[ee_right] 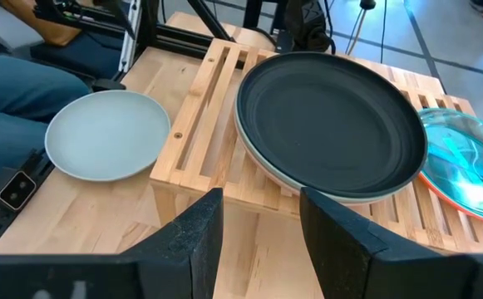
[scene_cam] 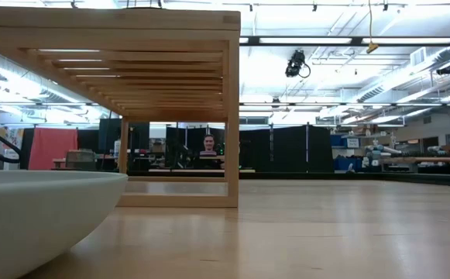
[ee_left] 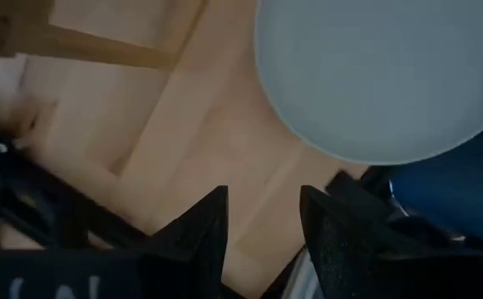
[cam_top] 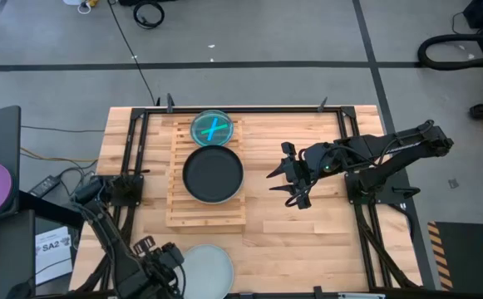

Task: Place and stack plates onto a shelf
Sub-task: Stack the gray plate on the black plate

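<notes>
Resting on the shelf [cam_top: 206, 195] are a dark plate [cam_top: 213, 174] and a translucent blue plate [cam_top: 213, 128] over an orange one, a layering only the right wrist view reveals. The pale mint plate [cam_top: 206, 267] lies on the counter [cam_top: 308, 224]. The right gripper [cam_top: 289, 184] hovers beside the shelf, fingers parted, empty. The left gripper [ee_left: 262, 218], apparently just beside the mint plate, stands parted, empty.

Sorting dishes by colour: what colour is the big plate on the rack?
Black plate, shown best in the right wrist view.

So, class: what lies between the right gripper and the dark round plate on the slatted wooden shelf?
Only bare plank tabletop and shelf edge separate right gripper from dark plate, in the high view.
</notes>
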`<action>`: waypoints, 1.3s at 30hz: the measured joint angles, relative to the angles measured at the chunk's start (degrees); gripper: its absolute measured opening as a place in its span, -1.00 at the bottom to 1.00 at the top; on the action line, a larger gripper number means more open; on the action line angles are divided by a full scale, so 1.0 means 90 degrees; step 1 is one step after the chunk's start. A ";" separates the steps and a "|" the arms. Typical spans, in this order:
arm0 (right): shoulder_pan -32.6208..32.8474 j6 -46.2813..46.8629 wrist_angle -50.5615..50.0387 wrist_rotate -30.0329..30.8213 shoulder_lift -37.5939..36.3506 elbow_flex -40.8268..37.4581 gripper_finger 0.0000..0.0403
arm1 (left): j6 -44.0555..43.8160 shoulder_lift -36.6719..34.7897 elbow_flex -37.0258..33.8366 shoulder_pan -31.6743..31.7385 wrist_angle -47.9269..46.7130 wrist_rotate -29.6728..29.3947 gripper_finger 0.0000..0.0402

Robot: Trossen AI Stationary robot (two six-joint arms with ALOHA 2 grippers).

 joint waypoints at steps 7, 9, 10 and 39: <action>0.0002 -0.0166 -0.0001 0.0000 -0.0001 0.0000 -0.18 | -0.0539 -0.0954 -0.1430 -0.0025 0.0520 0.0426 -0.23; 0.0000 -0.0169 0.0001 0.0000 -0.0001 0.0000 -0.18 | -0.0664 -0.1333 -0.1979 -0.0023 0.1397 0.0381 -0.23; 0.0000 -0.0168 0.0001 0.0000 -0.0001 0.0000 -0.18 | -0.0681 -0.1515 -0.2275 -0.0023 0.1846 0.0297 -0.23; 0.0000 -0.0163 -0.0001 0.0000 -0.0001 0.0000 -0.18 | -0.2664 -0.2028 -0.6098 0.0091 0.7444 -0.0465 -0.22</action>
